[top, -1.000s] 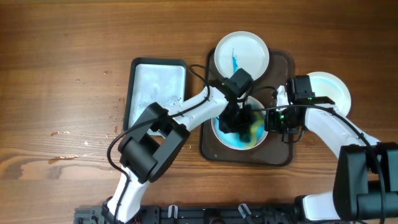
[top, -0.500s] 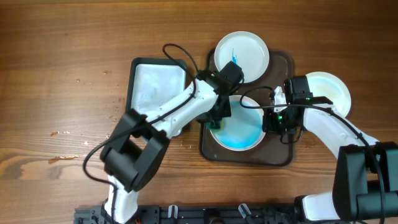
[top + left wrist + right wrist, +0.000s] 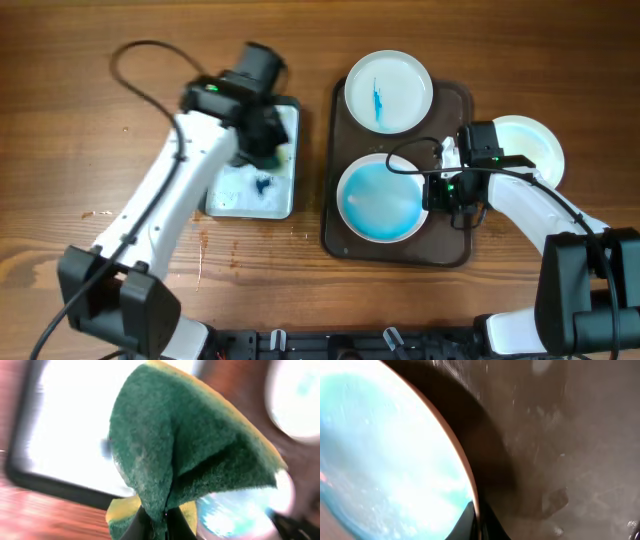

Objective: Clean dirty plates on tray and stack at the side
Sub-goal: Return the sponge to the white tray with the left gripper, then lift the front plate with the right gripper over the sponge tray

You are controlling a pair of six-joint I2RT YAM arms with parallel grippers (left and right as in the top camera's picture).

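From overhead, our left gripper point(image 3: 262, 148) is over the white basin point(image 3: 225, 195). Our right gripper point(image 3: 434, 190) sits at the edge of the blue-smeared plate point(image 3: 380, 205) on the brown tray point(image 3: 455, 105). The streaked plate point(image 3: 388, 88) is behind it, with a clean plate point(image 3: 535, 140) off to the side.

Left wrist: jaws clenched on the sponge point(image 3: 185, 450).

Right wrist: jaws pinching that smeared plate's thin rim, so we reckon it could slip or tip if lifted. A soggy sponge might drip too. No readable writing anywhere.
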